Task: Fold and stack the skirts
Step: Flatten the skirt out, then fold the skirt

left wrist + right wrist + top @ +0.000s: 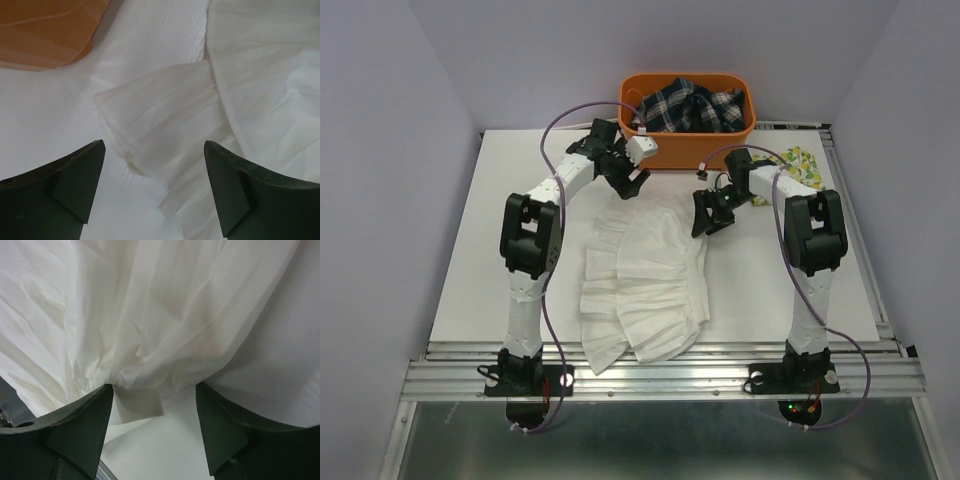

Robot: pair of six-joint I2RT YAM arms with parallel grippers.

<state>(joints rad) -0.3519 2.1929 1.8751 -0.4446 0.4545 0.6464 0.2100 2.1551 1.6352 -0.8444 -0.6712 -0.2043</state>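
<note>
- The table (460,290) has an orange basket (690,155) at its far edge.
- The plain white skirt (645,285) lies spread out just in front of the basket. Its top edge is near the basket and its frilly hem is far from it.
- The basket holds a dark checked cloth (695,108).
- The lemon skirt (800,165) lies just to the right of the basket, well apart from the white one.
- The left gripper (632,180) hangs in front of the basket's left end, over the skirt's top left corner. Its jaws are wide apart and hold nothing.
- The right gripper (708,220) hangs in front of the basket's right end, at the skirt's top right corner. Its jaws are apart too, and bunched cloth brushes one finger.
- The folding step looks barely begun. To do it well, each gripper should probably pinch its own corner at the same time.
- The left corner flap (160,115) is doubled over, so that pinch should catch both layers.
- Both grippers should then pull evenly away from the basket, so the fold stays straight.
</note>
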